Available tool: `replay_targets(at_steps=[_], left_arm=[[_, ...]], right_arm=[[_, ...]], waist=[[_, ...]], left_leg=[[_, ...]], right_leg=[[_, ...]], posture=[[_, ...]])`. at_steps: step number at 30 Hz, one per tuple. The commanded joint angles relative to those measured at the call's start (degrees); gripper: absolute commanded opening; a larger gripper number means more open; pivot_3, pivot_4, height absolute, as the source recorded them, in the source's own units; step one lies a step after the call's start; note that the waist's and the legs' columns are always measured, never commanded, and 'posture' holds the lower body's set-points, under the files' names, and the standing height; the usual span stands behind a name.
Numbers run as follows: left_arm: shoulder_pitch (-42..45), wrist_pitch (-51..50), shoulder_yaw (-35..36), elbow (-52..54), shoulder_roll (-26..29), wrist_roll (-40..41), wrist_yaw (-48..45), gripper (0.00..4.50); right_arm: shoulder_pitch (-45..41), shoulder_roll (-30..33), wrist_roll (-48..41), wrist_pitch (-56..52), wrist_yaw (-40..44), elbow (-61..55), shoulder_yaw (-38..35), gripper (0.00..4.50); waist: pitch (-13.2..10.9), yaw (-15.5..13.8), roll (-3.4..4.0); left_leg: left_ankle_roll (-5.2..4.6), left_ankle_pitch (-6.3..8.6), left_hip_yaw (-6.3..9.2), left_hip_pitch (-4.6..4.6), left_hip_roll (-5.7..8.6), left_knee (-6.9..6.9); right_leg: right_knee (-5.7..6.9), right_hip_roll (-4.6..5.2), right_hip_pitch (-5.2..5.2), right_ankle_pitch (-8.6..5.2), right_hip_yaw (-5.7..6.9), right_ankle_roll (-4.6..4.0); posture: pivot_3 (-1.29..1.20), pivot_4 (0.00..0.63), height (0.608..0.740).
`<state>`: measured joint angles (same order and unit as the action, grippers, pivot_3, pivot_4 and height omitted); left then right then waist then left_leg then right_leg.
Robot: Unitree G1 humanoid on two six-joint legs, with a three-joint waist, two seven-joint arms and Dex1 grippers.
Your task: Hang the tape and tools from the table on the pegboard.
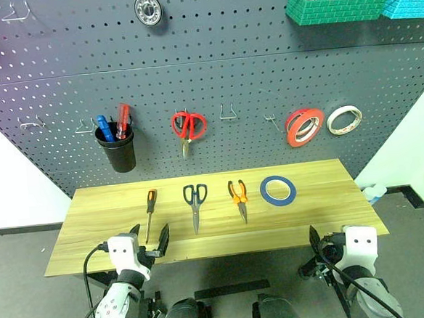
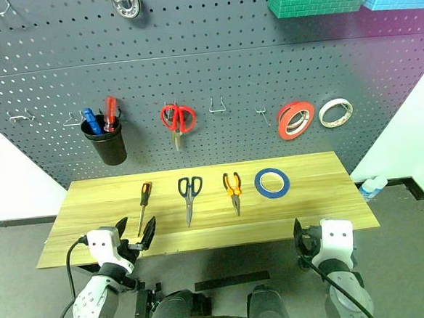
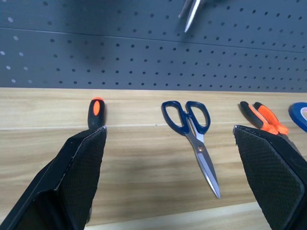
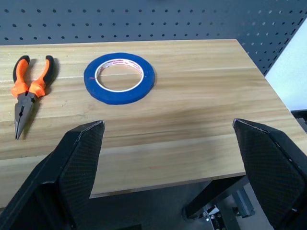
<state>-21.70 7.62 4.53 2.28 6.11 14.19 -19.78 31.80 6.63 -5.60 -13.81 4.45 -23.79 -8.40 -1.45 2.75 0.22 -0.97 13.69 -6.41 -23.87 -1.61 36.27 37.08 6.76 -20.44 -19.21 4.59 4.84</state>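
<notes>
On the light wood table (image 1: 325,213) four things lie in a row: an orange-and-black screwdriver (image 1: 150,209), dark-handled scissors (image 1: 195,202), orange-handled pliers (image 1: 238,196) and a blue ring of tape (image 1: 278,190). Behind the table stands the dark grey pegboard (image 1: 228,78). My left gripper (image 1: 150,237) hovers open at the table's front edge, just in front of the screwdriver's tip, holding nothing. Off the front right corner of the table my right gripper (image 4: 168,158) is open and empty, with the tape (image 4: 119,77) ahead of it and the pliers (image 4: 29,86) beside that.
The pegboard carries a black cup (image 1: 117,149) with red and blue screwdrivers, red-handled scissors (image 1: 188,126), a red tape ring (image 1: 303,126) and a cream tape ring (image 1: 343,120). Bare hooks (image 1: 228,114) hang between them. Green and teal bins (image 1: 332,6) sit at the top right.
</notes>
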Motion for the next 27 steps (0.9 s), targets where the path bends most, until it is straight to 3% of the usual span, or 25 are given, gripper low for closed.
replay_targets(at_steps=[1,11,27], left_arm=[[0.37,0.36,-0.51,1.49,0.27,-0.30,-0.31,4.44],[0.08,0.54,-2.32,1.84,-0.10,-1.17,0.00,4.44],[-1.22,0.99,-1.21,2.45,-0.06,-0.72,0.39,4.44]], right_arm=[[0.39,-0.65,0.59,1.37,-0.57,-3.43,0.21,4.50],[1.70,-1.46,0.84,1.91,-0.99,-4.23,0.12,4.50],[1.64,-0.19,-0.04,1.45,0.80,-4.27,-1.13,4.50]], waist=[[0.02,0.02,0.03],[0.09,1.39,0.07],[0.12,1.22,0.09]], left_leg=[[0.00,0.00,0.00,0.00,0.00,0.00],[0.00,0.00,0.00,0.00,0.00,-0.01],[0.00,0.00,0.01,0.00,0.00,-0.01]], right_leg=[[0.00,0.00,0.00,0.00,0.00,0.00],[0.00,0.01,0.00,0.00,-0.01,0.00],[0.00,0.01,0.00,0.00,-0.01,0.00]], posture=[[-0.17,0.000,0.740],[-0.18,0.000,0.740],[-0.14,0.000,0.740]])
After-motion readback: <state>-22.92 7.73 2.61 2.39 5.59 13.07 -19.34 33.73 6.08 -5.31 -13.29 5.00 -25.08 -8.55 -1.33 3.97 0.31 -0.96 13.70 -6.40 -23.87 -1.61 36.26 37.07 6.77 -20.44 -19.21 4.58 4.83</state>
